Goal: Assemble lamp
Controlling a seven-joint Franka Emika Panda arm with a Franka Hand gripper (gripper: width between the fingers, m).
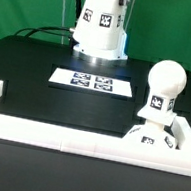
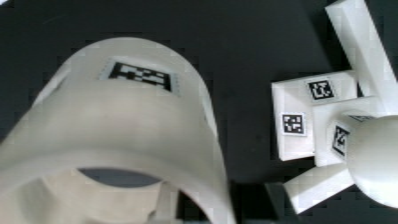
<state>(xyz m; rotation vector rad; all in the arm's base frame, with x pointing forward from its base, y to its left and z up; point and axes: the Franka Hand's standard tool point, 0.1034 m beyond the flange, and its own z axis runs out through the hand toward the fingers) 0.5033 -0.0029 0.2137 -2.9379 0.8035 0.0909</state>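
Observation:
The white tapered shade (image 1: 100, 28) is at the back middle of the exterior view, narrow end up, with a tag on its side. In the wrist view the shade (image 2: 125, 110) fills the near field, its open end by the fingers. My gripper (image 2: 221, 205) straddles the shade's wall and looks shut on it; in the exterior view a finger shows at the shade's top rim. The ball-shaped bulb (image 1: 164, 87) stands upright on the square base (image 1: 149, 141) at the exterior view's front right. Both also show in the wrist view, the bulb (image 2: 377, 150) and the base (image 2: 302, 108).
The marker board (image 1: 93, 82) lies flat on the black table in front of the shade. A low white rail (image 1: 65, 139) runs along the front edge and up both sides; the base sits in its right corner. The rail also shows in the wrist view (image 2: 365, 45).

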